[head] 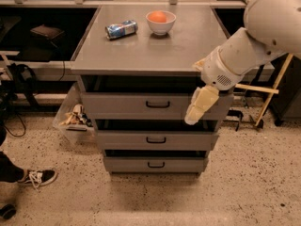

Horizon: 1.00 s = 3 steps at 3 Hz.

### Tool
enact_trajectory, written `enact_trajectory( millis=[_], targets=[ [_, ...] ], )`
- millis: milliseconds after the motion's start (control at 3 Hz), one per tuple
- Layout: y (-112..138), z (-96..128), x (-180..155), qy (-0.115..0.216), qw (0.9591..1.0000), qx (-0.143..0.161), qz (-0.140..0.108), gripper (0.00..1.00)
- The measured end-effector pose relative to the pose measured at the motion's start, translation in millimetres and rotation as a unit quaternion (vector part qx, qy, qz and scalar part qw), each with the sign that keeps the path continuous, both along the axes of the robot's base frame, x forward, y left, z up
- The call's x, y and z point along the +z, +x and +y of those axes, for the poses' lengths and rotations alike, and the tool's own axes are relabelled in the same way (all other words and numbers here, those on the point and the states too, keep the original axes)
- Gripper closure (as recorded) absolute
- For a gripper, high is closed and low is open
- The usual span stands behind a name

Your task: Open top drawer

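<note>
The top drawer (pixel 127 105) is the uppermost of three grey drawers under a grey table top. Its small black loop handle (pixel 157 105) sits at the middle of its flat front. The drawer front stands slightly forward of the cabinet. My gripper (pixel 197 108) hangs from the white arm (pixel 249 46) in front of the right end of the top drawer, to the right of the handle and not touching it. Its cream fingers point down and left.
A crushed blue can (pixel 121 29) and a white bowl holding an orange ball (pixel 161 21) rest on the table top (pixel 150 51). Two lower grey drawers (pixel 155 139) sit beneath. A clear bin of clutter (pixel 73 119) stands left of the cabinet. A sneaker (pixel 35 177) is on the floor at left. A wooden frame (pixel 270 91) stands at right.
</note>
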<state>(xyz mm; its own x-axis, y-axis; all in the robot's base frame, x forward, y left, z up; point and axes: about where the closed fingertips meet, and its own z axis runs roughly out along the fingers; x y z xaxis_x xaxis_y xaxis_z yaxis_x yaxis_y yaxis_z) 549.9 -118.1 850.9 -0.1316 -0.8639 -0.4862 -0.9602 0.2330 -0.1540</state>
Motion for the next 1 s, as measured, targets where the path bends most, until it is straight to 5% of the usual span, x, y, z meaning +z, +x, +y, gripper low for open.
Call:
enact_trajectory(
  millis=[333,1000],
  targets=[
    [28.2,1.6,-6.6,0.031,0.9990,0.027,-0.014,0.00],
    [20.1,20.9,-22.9,0.014,0.9994,0.025,-0.020,0.00]
  ],
)
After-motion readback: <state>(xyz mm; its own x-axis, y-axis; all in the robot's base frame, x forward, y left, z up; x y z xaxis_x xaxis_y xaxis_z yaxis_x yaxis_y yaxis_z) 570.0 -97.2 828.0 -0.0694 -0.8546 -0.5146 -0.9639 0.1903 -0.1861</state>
